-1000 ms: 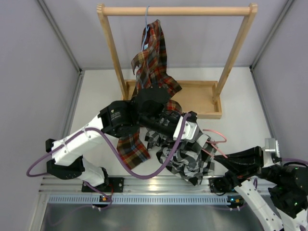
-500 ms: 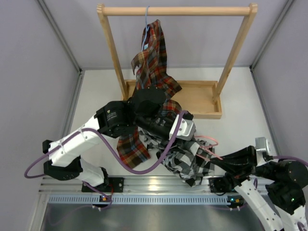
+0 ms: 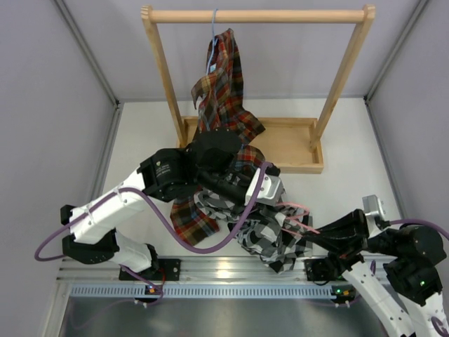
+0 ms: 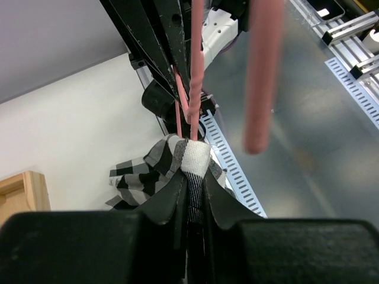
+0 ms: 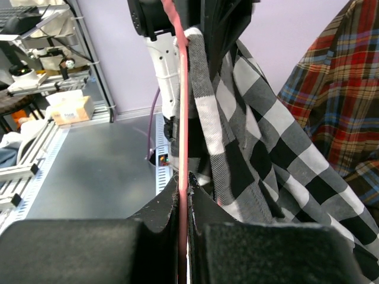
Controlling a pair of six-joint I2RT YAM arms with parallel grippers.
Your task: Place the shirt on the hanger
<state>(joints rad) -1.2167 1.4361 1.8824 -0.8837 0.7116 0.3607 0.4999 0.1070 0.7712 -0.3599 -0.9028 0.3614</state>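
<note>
Right wrist view shows you your right gripper (image 5: 182, 180) clamped tight on the thin pink wire hanger (image 5: 182, 106). At one o'clock, the black-and-white checked fabric shirt (image 5: 260, 154) drapes against that wire. Your left gripper (image 4: 192, 177) pinches a fold of it. Farther off, at twelve o'clock overhead, a red tartan shirt (image 3: 223, 77) hangs from the wooden rack (image 3: 256, 15).

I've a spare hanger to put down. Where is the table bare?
Bare white table lies left of the wooden rack's tray, and between that tray and the right arm. The centre is crowded: left arm, checked shirt, pink hanger, tartan shirt.
</note>
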